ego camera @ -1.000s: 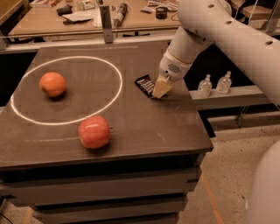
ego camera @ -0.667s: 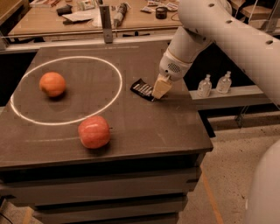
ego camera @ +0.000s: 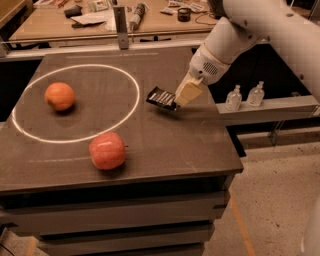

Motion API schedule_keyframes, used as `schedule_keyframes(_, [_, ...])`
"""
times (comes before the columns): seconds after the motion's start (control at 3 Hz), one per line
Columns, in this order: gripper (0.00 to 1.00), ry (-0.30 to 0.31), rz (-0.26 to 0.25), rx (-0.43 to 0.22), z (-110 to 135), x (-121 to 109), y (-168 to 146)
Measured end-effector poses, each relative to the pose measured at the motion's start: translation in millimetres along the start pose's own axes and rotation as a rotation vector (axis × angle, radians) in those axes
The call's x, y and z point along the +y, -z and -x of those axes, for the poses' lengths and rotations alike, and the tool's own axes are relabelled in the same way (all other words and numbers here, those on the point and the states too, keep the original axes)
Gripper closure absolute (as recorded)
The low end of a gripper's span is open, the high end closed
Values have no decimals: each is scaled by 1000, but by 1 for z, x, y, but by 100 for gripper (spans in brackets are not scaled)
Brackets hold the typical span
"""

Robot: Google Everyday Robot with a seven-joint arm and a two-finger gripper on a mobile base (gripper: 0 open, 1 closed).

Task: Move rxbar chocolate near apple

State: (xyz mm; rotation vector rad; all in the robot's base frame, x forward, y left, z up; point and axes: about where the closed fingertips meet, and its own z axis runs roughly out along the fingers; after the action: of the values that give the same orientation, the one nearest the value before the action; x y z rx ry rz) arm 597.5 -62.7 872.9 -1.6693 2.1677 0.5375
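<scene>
The rxbar chocolate [ego camera: 161, 97], a flat black wrapper with white lettering, is held tilted just above the dark table [ego camera: 190, 150], right of its middle. My gripper [ego camera: 179, 100] comes in from the upper right and is shut on the bar's right end. The apple [ego camera: 107, 150], red-pink and round, sits near the table's front, left and forward of the bar, just outside the white painted ring. The two are well apart.
A smaller orange fruit [ego camera: 59, 96] lies inside the white ring [ego camera: 131, 106] at the left. Two small clear bottles [ego camera: 245, 96] stand on a ledge to the right. A cluttered bench [ego camera: 100, 15] runs along the back. The table's right edge drops to the floor.
My gripper has lifted the bar off the table and carried it a little to the left, toward the ring. The fruits have not moved.
</scene>
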Motion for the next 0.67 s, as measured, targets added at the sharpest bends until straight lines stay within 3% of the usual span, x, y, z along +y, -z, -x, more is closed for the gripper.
schedule_keyframes(0.33, [100,59,15,-115,12,8,27])
schedule_keyframes(0.67, [100,97,27,-178,17,14,41])
